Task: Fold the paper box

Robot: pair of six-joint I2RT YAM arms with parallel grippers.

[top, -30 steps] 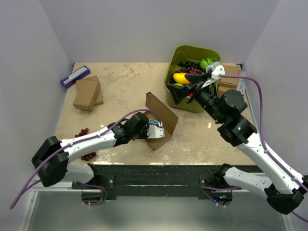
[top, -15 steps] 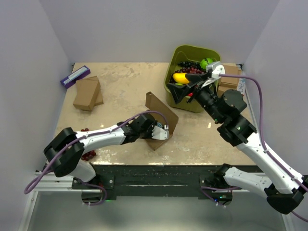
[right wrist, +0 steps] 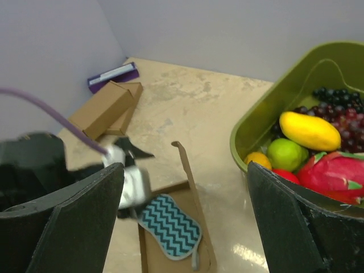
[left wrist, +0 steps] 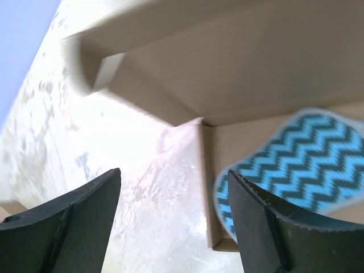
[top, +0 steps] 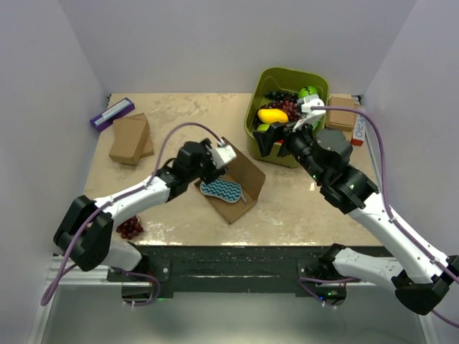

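Left claw (left wrist: 173,173) and right claw (right wrist: 185,169) gape apart, empty; the paper box (top: 248,172) is plain brown.

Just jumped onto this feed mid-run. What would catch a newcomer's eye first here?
The paper box sits half open at the middle of the table, one panel standing up, with a blue zigzag pad lying on its floor. The left gripper hangs open by that pad, holding nothing. At the far right, a green bin piled with bright fruit stands beside the open right gripper.
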